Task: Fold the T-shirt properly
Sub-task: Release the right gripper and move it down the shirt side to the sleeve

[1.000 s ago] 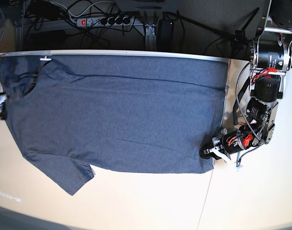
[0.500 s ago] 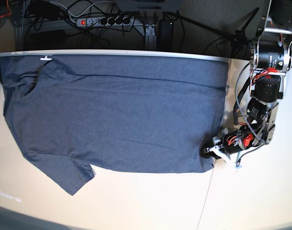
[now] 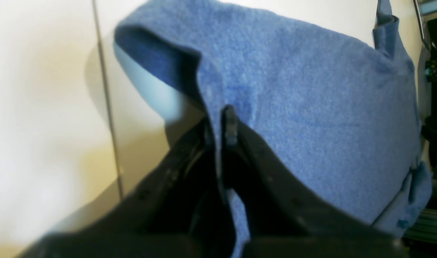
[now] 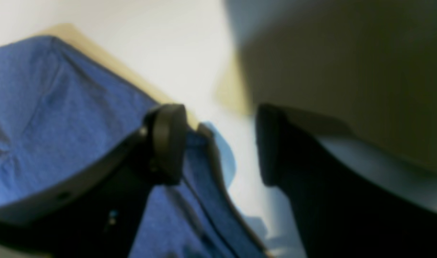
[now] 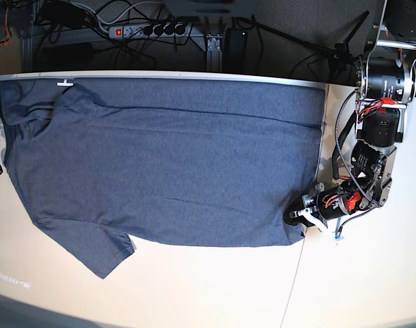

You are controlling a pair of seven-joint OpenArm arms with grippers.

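Observation:
The blue-grey T-shirt (image 5: pixel 167 164) lies spread flat across the table (image 5: pixel 194 287), plain side up, with the collar at the left and the hem at the right. My left gripper (image 5: pixel 296 217) sits at the near right hem corner. In the left wrist view the left gripper (image 3: pixel 220 125) is shut on a pinch of the T-shirt (image 3: pixel 311 89), lifting the corner a little. My right gripper (image 4: pixel 218 143) stands open at the shirt's left edge. One of its fingers (image 4: pixel 168 143) hangs over the T-shirt (image 4: pixel 43 107), the other over bare table, with nothing between them.
The left arm's body (image 5: pixel 371 137) stands on the table's right side. A power strip (image 5: pixel 149 29) and cables lie behind the far edge. A small white tag (image 5: pixel 65 83) sits at the far edge near the collar. A seam (image 5: pixel 293 287) runs through the tabletop.
My right gripper has drawn back to the left. The shirt has hardly moved, and the left gripper has kept its hold.

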